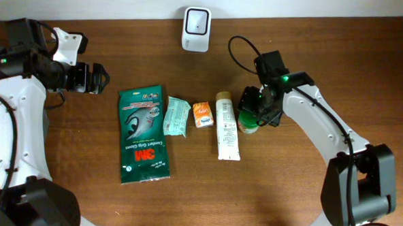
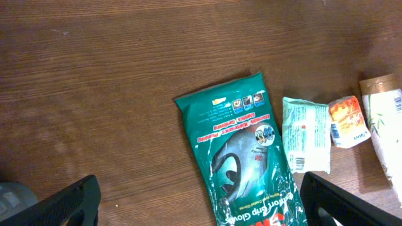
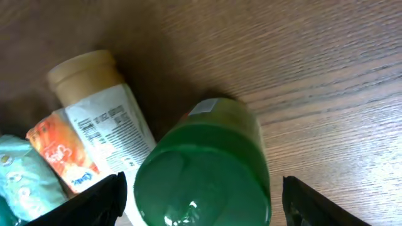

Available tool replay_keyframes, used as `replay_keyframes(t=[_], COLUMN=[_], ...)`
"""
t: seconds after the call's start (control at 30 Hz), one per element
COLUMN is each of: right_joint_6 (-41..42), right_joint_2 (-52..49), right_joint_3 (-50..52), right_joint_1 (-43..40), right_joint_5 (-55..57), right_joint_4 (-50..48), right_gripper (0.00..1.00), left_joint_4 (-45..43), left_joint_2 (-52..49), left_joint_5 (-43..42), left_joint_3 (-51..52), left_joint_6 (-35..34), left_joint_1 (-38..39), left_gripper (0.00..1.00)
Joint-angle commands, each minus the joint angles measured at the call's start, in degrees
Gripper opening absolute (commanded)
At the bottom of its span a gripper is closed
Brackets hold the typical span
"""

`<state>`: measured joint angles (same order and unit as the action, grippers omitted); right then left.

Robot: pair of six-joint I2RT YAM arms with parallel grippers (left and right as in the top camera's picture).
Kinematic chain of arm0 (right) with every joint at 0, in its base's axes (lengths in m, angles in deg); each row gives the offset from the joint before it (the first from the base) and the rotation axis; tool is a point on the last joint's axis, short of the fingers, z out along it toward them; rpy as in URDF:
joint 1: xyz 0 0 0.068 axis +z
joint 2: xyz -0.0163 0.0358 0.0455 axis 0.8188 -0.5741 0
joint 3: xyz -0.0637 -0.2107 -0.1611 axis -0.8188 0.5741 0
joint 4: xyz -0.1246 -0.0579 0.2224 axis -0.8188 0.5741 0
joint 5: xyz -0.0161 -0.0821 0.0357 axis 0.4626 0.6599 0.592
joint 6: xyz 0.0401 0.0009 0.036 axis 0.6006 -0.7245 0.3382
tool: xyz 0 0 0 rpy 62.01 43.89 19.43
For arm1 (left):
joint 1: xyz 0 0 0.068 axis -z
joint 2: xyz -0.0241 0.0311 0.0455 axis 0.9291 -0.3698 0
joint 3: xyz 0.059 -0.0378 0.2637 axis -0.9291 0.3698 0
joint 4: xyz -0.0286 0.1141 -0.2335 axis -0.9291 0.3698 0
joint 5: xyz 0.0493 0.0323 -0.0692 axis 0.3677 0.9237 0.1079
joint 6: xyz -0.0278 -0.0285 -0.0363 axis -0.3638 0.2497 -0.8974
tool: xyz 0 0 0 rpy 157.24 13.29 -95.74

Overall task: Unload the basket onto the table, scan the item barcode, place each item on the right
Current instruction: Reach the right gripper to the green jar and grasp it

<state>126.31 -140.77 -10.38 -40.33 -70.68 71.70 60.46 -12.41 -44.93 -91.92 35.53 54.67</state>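
Fingers [image 3: 94, 204] of the right gripper [image 3: 202, 188] are straddling a green-lidded jar [image 3: 204, 169], black and blunt on either side of its glossy round lid, with a thin gap showing on each side, so the jaws are spread and gripping nothing. The jar, pale with a green lid, is standing upright at the right end of a row of goods on the dark wood-grain table [image 1: 286, 192], just beside the tan cap of a cream tube [image 3: 100, 107] that is lying flat with its printed barcode facing up. Next to the tube, an orange sachet [image 1: 202, 115], a crinkled mint packet [image 1: 176, 117] and a flat, shiny green glove pack [image 1: 144, 134] are lying in turn toward the left. The left gripper [image 1: 94, 78] is hovering well apart from the jar, left of the glove pack, jaws spread wide and empty. A white box-shaped device [image 1: 196, 29] is sitting at the far table edge.
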Motion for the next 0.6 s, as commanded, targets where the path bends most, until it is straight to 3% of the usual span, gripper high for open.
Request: replay_keyframes(t=[0.0, 0.3, 0.47, 0.57], right_joint_6=[1.05, -2.32, -8.13, -8.72], right_joint_2=[-0.11, -0.52, -0.46, -0.68], right_joint_3=[-0.87, 0.66, -0.66, -0.79], right_joint_1=[0.09, 1.16, 1.16, 1.16], right_joint_5=[1.66, -0.04, -1.05, -1.75], right_joint_4=[0.61, 0.24, -2.93, -2.69], right_gripper=[0.76, 0.73, 0.82, 0.82], left_joint_4=[-0.11, -0.11, -0.11, -0.11], left_joint_2=[0.87, 0.87, 0.87, 0.87], left_joint_5=[-0.22, -0.22, -0.22, -0.22], left_joint_3=[-0.79, -0.79, -0.79, -0.79], left_joint_6=[0.87, 0.87, 0.87, 0.87], left_joint_1=[-0.11, -0.09, -0.11, -0.09], left_gripper=[0.99, 0.99, 0.99, 0.99])
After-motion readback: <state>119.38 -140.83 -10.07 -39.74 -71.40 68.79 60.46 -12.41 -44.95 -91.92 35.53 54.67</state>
